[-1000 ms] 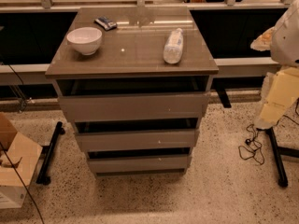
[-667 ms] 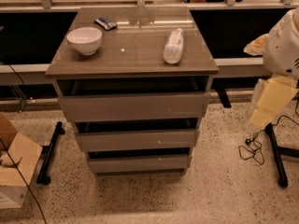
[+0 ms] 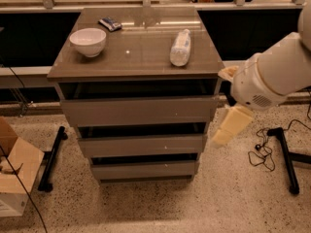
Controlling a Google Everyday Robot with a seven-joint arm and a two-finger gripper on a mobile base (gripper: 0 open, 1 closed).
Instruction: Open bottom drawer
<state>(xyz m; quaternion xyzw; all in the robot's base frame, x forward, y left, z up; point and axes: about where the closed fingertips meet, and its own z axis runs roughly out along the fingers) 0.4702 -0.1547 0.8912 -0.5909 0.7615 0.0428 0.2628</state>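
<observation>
1. A speckled terrazzo floor (image 3: 233, 198) fills the lower frame. A dark wall and a metal railing run along the top.
2. A grey-taupe three-drawer cabinet stands at centre, and its glossy counter (image 3: 136, 62) catches reflections.
3. On the counter, a white round bowl (image 3: 88, 41) stands upper left. A small dark flat packet (image 3: 110, 24) lies behind the bowl. A clear plastic bottle (image 3: 180, 47) lies on its side to the right.
4. The bottom drawer (image 3: 144, 169), a flat handleless grey-taupe front, is lowest in the stack, at lower centre. A dark strip shows above it. Nothing touches it.
5. Above it are the middle drawer front (image 3: 142, 145) and the top drawer front (image 3: 138, 110).
6. A bulky white robot arm (image 3: 272, 74) enters from the right edge.
7. The cream-coloured gripper (image 3: 232, 125) hangs below the arm, just right of the cabinet and level with the middle drawer. It is spread fully open.
8. A brown cardboard box (image 3: 14, 174) sits at the lower left edge, with a black stand foot (image 3: 51, 159) beside it.
9. At right, a black cable (image 3: 262, 152) curls on the floor by another black stand leg (image 3: 284, 154).
</observation>
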